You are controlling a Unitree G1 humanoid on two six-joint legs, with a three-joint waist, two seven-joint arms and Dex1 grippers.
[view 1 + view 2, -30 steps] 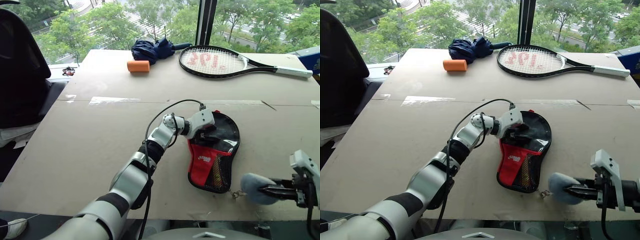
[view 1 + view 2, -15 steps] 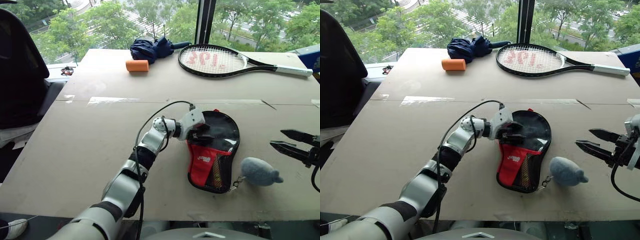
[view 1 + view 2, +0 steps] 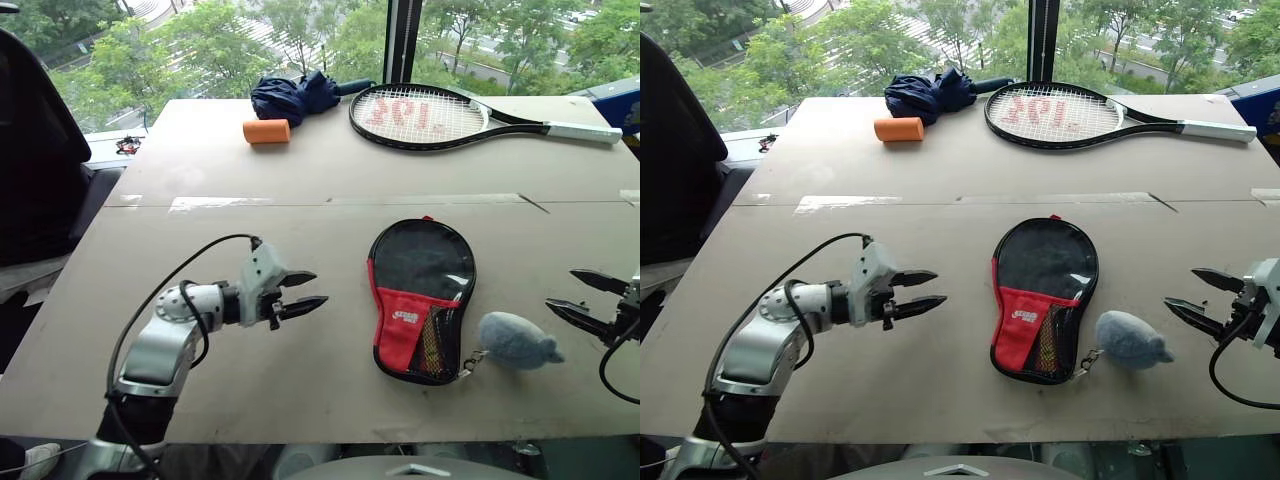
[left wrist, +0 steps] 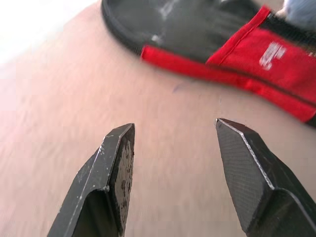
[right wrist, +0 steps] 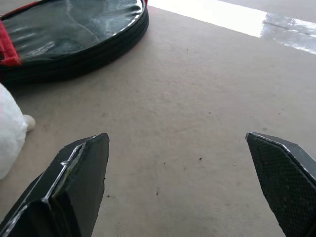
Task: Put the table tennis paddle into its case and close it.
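Note:
The case (image 3: 422, 300) lies flat in the middle of the cardboard-covered table (image 3: 300, 180), its red logo panel and mesh pocket toward me. Behind its clear window is a dark round surface; I cannot make out the table tennis paddle apart from it. A grey fuzzy charm (image 3: 515, 340) hangs off the case's near right corner and rests on the table. My left gripper (image 3: 320, 287) hovers open well to the left of the case, pointing at it, and holds nothing. My right gripper (image 3: 560, 288) stands wide open to the right of the charm, also with nothing in it.
At the far edge lie a large strung tennis racket (image 3: 430, 118), an orange cylinder (image 3: 266, 131) and a folded navy umbrella (image 3: 290, 97). A black chair (image 3: 40, 150) stands off the table's left side. Windows run behind the table.
My left gripper has drawn back from the case to the left. My right gripper has opened and let go of the grey charm, which now lies beside the case, and moved right.

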